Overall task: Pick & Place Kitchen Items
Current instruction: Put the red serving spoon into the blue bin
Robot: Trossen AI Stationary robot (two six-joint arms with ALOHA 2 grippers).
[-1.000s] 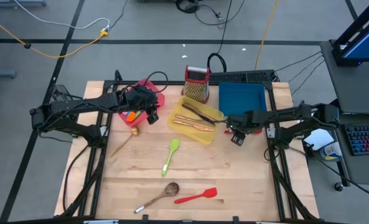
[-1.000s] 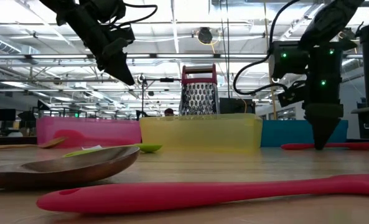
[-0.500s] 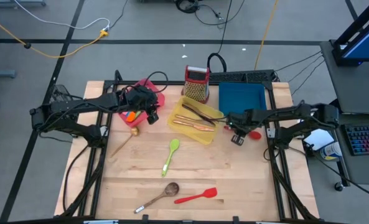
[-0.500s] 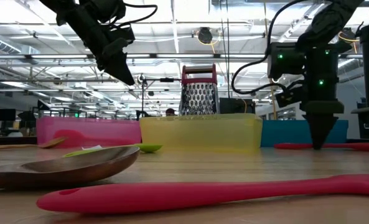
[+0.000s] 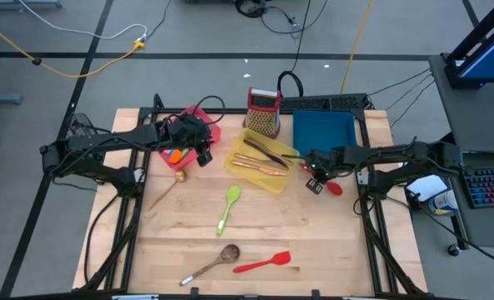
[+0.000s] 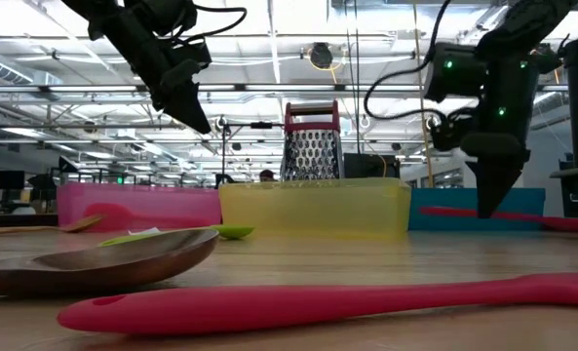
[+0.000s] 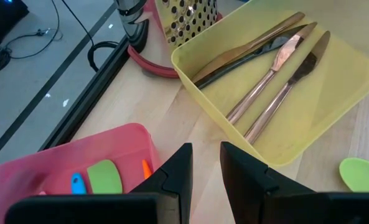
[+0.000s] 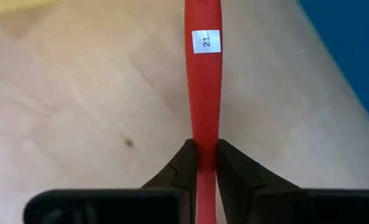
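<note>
My right gripper point(image 5: 316, 182) is shut on a red utensil point(image 5: 333, 188) in front of the blue tray point(image 5: 323, 133). Its handle carries a white label point(image 8: 206, 40). My left gripper point(image 5: 203, 158) hangs above the table between the pink tray point(image 5: 198, 125) and the yellow tray point(image 5: 290, 155). Its fingers point(image 7: 179, 174) stand slightly open with nothing between them. Copper cutlery and a black knife point(image 7: 265, 81) lie in the yellow tray. A green spatula point(image 5: 228, 208), a brown spoon point(image 5: 217, 260) and a red spatula point(image 5: 263, 263) lie flat on the table. My right gripper pinches the red utensil's slim handle point(image 8: 203, 140) between its two fingers, below the white label. The fingers come steeply from above and lie across the handle. The utensil point(image 6: 532, 218) sits slightly slanted just above the tabletop; whether its head still touches, I cannot tell.
A red-topped metal grater point(image 5: 263, 111) stands behind the yellow tray. A wooden spoon point(image 5: 167, 190) lies left of centre. The pink tray holds small coloured utensils point(image 7: 103, 177). Bare wood lies between the green spatula and my right gripper.
My right gripper has risen a little and rolled with the red utensil in its fingers. The utensil lay flat on the table and has come up off it. Its round head has swung toward the table's near edge.
</note>
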